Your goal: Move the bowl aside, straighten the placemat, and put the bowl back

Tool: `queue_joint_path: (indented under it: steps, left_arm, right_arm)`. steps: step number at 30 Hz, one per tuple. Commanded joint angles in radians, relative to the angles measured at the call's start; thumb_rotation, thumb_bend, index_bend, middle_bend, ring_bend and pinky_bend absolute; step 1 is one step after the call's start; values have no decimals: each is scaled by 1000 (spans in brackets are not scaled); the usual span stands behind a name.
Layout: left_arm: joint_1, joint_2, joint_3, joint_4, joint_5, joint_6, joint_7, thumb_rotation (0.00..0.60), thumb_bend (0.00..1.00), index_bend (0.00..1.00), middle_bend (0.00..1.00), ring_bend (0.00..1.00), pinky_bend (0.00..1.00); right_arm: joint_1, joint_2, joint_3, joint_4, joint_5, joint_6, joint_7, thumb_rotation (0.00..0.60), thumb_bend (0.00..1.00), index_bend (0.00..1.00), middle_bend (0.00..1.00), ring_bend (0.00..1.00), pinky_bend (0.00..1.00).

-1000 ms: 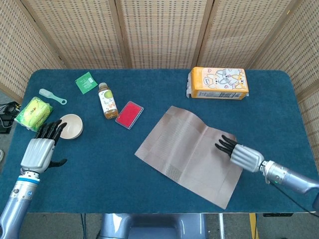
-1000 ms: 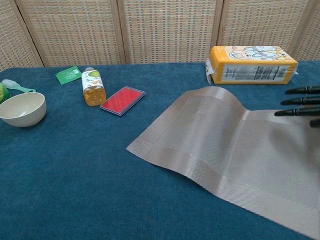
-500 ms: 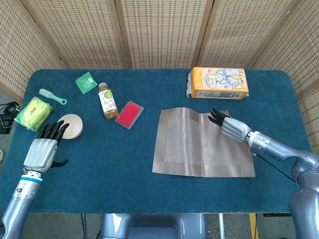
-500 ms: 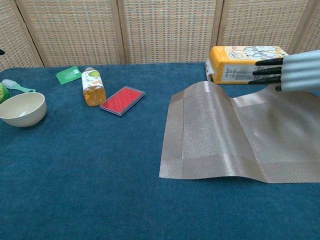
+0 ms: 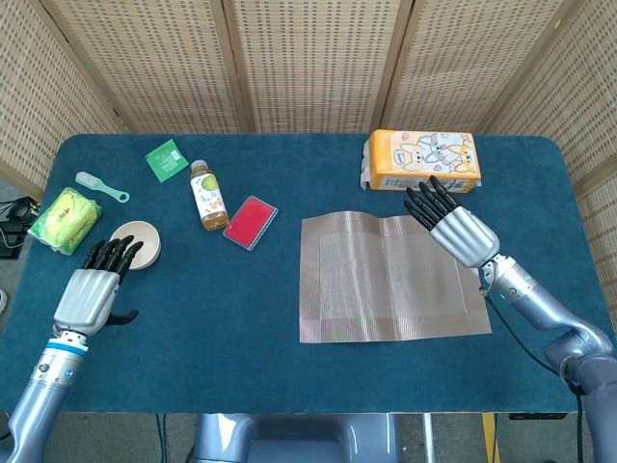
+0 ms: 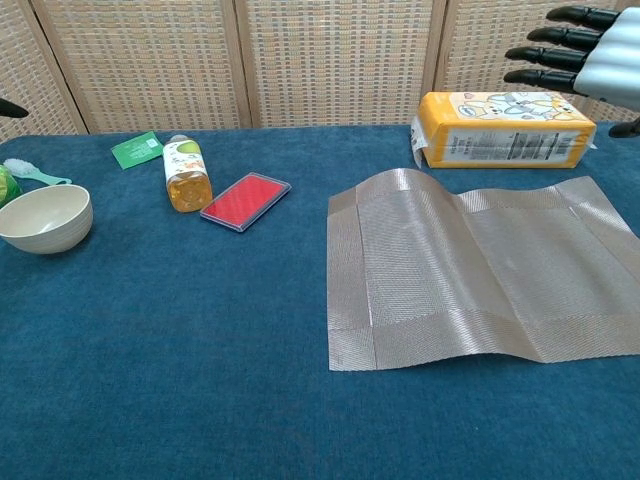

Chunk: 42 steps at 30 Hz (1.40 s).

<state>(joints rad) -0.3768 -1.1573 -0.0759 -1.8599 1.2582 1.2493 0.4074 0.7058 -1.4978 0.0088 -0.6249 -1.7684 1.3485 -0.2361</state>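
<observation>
The tan woven placemat [image 5: 390, 280] [image 6: 470, 265] lies squared to the table edge at centre right, with a raised fold near its left side. The cream bowl [image 5: 137, 241] [image 6: 45, 217] sits on the blue cloth at far left, off the mat. My right hand [image 5: 451, 225] [image 6: 590, 55] hovers open above the mat's far right corner, fingers spread, holding nothing. My left hand [image 5: 92, 289] hovers open well above the table, fingertips over the bowl's near side; the chest view shows only one dark fingertip [image 6: 12, 108] at the left edge.
An orange tissue pack [image 5: 421, 161] stands behind the mat. A juice bottle [image 5: 206, 196], a red flat case [image 5: 251, 222], a green packet [image 5: 167, 159], a small scoop [image 5: 101, 187] and a green wipes pack [image 5: 65, 218] lie at the back left.
The right hand turned the placemat from skewed to square with the table, then let go and lifted above its far right corner. The left hand moved slightly to the right.
</observation>
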Motion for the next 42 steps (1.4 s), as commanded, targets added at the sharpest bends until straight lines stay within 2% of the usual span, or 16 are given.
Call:
queue_joint_path:
  steps: [1, 3, 5, 7, 10, 14, 19, 21, 22, 24, 27, 34, 42]
  left_arm:
    - [-10, -12, 11, 20, 43, -14, -18, 600, 0, 0, 0, 0, 0]
    - [-27, -27, 25, 52, 95, -42, -53, 600, 0, 0, 0, 0, 0]
    - [-35, -35, 30, 62, 108, -59, -62, 600, 0, 0, 0, 0, 0]
    - [-53, -47, 33, 67, 122, -83, -47, 600, 0, 0, 0, 0, 0]
    - [-87, -67, 31, 82, 140, -125, -30, 600, 0, 0, 0, 0, 0]
    - [-164, -104, 18, 112, 179, -218, -48, 600, 0, 0, 0, 0, 0]
    - [-273, -198, 3, 219, 274, -314, -147, 600, 0, 5, 0, 0, 0]
    - [-330, -258, 1, 296, 342, -340, -257, 600, 0, 64, 0, 0, 0]
    - [-345, -280, 1, 327, 367, -336, -293, 600, 0, 129, 0, 0, 0]
    - [-400, -365, 11, 462, 452, -320, -405, 600, 0, 238, 0, 0, 0]
    - [-457, -441, 33, 599, 519, -310, -503, 600, 0, 284, 0, 0, 0]
    - [-546, -549, 74, 785, 591, -306, -569, 600, 0, 321, 0, 0, 0]
    - [-597, -649, 110, 920, 617, -269, -641, 600, 0, 354, 0, 0, 0]
  right_arm:
    - [-132, 133, 68, -359, 149, 58, -7, 600, 0, 0, 0, 0, 0]
    - [-212, 195, 73, -566, 220, 83, -29, 600, 0, 0, 0, 0, 0]
    - [-259, 244, 70, -718, 271, 85, -65, 600, 0, 0, 0, 0, 0]
    - [-311, 265, 65, -825, 313, 111, -90, 600, 0, 0, 0, 0, 0]
    - [-366, 265, 51, -905, 331, 156, -129, 600, 0, 0, 0, 0, 0]
    - [-429, 253, 20, -987, 345, 182, -117, 600, 0, 0, 0, 0, 0]
    - [-471, 224, 7, -1021, 339, 203, -111, 600, 0, 0, 0, 0, 0]
    - [-480, 214, 6, -1028, 337, 202, -108, 600, 0, 0, 0, 0, 0]
    - [-483, 212, 6, -1028, 337, 202, -106, 600, 0, 2, 0, 0, 0]
    - [-490, 205, 7, -1028, 341, 196, -98, 600, 0, 9, 0, 0, 0]
    - [-497, 204, 13, -1020, 345, 189, -93, 600, 0, 18, 0, 0, 0]
    - [-510, 200, 34, -1004, 354, 182, -72, 600, 0, 31, 0, 0, 0]
    - [-519, 202, 48, -998, 348, 175, -61, 600, 0, 33, 0, 0, 0]
